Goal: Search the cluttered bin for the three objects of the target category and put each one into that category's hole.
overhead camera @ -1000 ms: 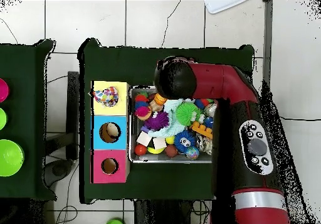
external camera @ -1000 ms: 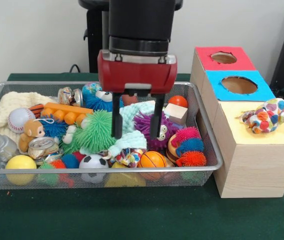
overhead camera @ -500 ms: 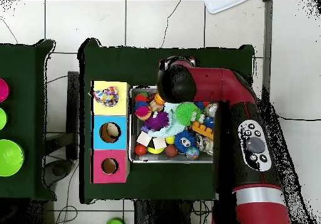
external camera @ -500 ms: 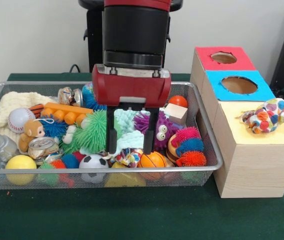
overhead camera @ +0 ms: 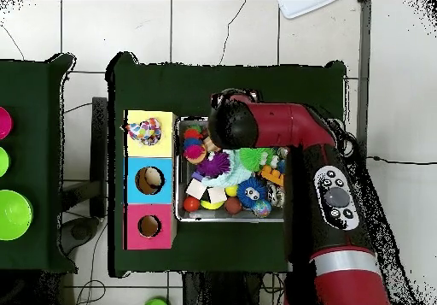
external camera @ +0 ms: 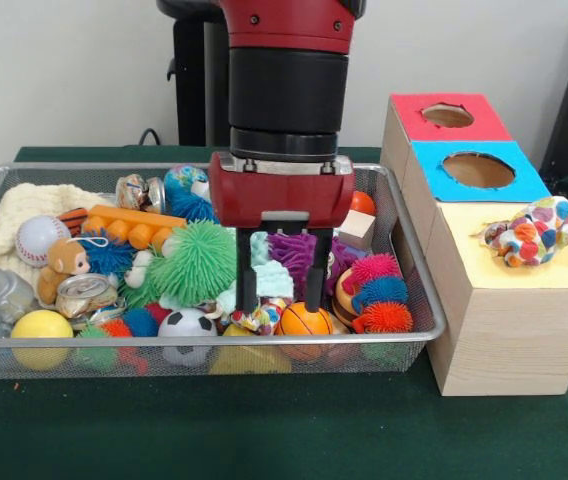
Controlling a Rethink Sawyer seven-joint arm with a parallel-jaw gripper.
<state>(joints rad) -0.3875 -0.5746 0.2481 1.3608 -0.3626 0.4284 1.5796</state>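
One patterned fabric toy (external camera: pixel 536 232) is noted on the box's yellow section (external camera: pixel 524 285), not dropped in. The claw (external camera: pixel 282 285) is spread open, empty, low over the bin (external camera: pixel 419 300).

Toys are crowding the bin (external camera: pixel 419 290) solid; a patchwork toy (external camera: pixel 536 232) is lying across the box's (external camera: pixel 509 320) yellow top.

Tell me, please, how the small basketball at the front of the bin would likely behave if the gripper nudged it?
The small basketball is round, so it would probably roll. Neighbouring toys and the wire bin wall crowd it, likely stopping it soon. It looks light.
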